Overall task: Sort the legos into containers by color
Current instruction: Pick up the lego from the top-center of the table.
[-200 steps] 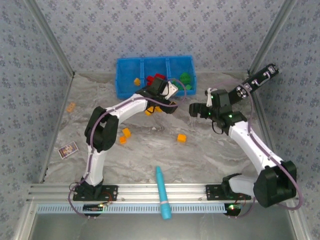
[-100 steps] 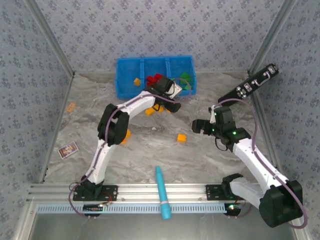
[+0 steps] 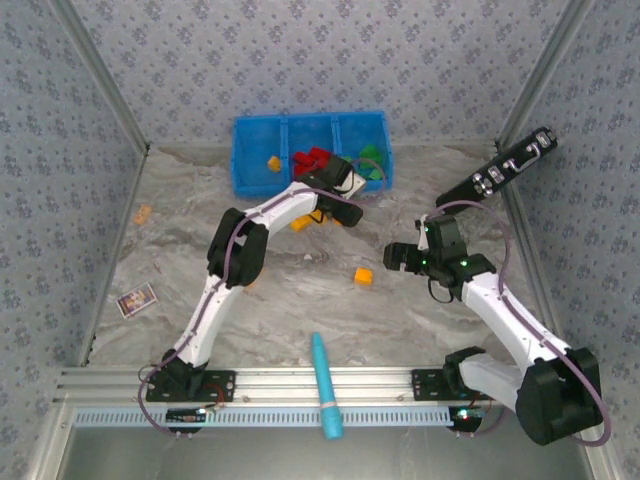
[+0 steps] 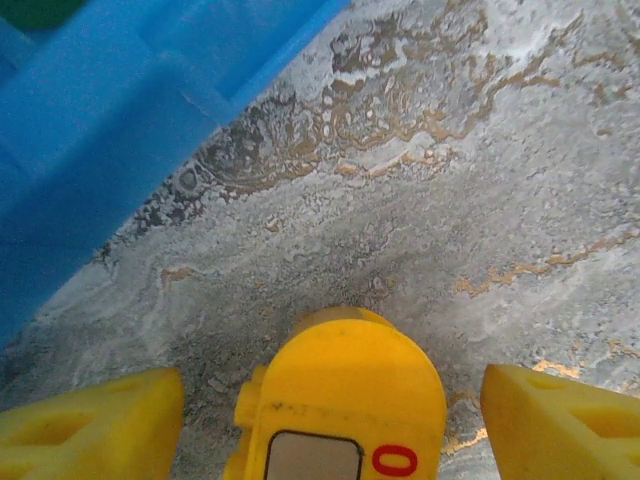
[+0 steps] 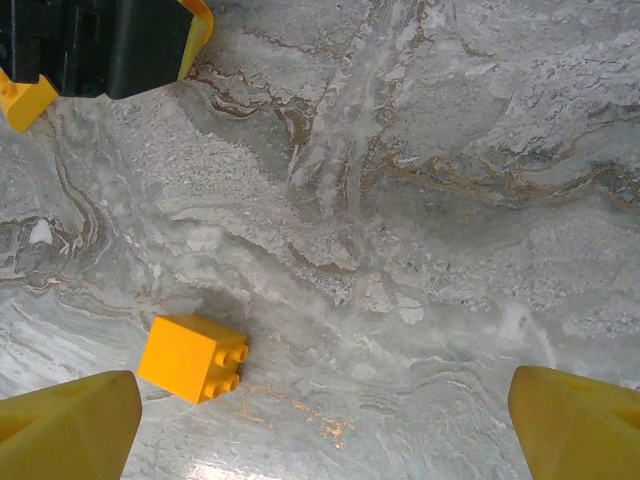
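Note:
The blue bin (image 3: 258, 135) stands at the back, with an orange-yellow brick (image 3: 273, 162) in its left compartment, red bricks (image 3: 312, 158) in the middle one and green bricks (image 3: 372, 160) in the right one. Just in front of it my left gripper (image 3: 325, 210) points down at the table. In the left wrist view my left gripper (image 4: 325, 392) is open and straddles a rounded yellow brick (image 4: 345, 390), with a gap on each side. My right gripper (image 3: 393, 255) is wide open just right of an orange brick (image 3: 363, 275). That orange brick (image 5: 192, 357) lies left of the open right gripper (image 5: 320, 425).
Another orange brick (image 3: 142, 213) lies far left, and one (image 3: 300, 222) beside the left gripper. A teal pen (image 3: 325, 385) lies at the near rail, a black device (image 3: 510, 165) leans at the back right, and a small card (image 3: 135, 299) sits at the left. The bin's front wall (image 4: 100, 150) is close to the left fingers.
The left arm's elbow has swung right and its fingers have drawn in around the yellow brick. My right gripper has come down and nearer, towards the orange brick.

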Action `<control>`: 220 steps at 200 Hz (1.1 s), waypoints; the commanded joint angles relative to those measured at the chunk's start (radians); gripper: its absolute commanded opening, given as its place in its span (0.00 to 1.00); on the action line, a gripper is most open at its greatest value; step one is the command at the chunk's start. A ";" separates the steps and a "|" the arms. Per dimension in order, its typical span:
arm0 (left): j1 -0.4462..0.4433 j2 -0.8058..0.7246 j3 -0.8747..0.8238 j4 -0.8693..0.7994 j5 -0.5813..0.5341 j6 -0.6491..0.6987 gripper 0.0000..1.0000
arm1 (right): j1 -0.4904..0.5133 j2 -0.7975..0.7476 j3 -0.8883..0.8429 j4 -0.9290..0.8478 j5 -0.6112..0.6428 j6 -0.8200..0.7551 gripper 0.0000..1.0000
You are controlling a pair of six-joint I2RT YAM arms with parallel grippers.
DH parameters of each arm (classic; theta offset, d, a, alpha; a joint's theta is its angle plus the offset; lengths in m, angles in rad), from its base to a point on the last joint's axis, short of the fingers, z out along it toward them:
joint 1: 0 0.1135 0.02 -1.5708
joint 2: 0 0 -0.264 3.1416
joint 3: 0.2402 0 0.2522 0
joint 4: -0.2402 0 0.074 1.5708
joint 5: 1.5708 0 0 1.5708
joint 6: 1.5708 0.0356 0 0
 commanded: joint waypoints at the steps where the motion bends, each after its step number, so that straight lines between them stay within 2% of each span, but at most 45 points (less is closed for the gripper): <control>1: -0.005 0.019 0.036 -0.049 -0.006 -0.029 0.76 | -0.007 0.002 0.013 0.002 -0.007 0.004 0.97; 60: -0.007 0.038 0.043 -0.062 -0.003 -0.042 0.67 | -0.012 0.000 0.003 -0.005 0.009 -0.003 0.96; 136: -0.006 0.016 0.037 -0.072 -0.001 -0.054 0.47 | -0.011 -0.007 -0.004 -0.004 -0.005 -0.002 0.95; 170: -0.007 -0.071 -0.058 -0.040 -0.012 -0.055 0.43 | -0.005 -0.063 -0.056 0.008 -0.030 0.003 0.96; 220: -0.004 -0.272 -0.244 -0.026 -0.032 -0.039 0.41 | 0.001 -0.049 -0.080 0.007 -0.050 0.043 0.96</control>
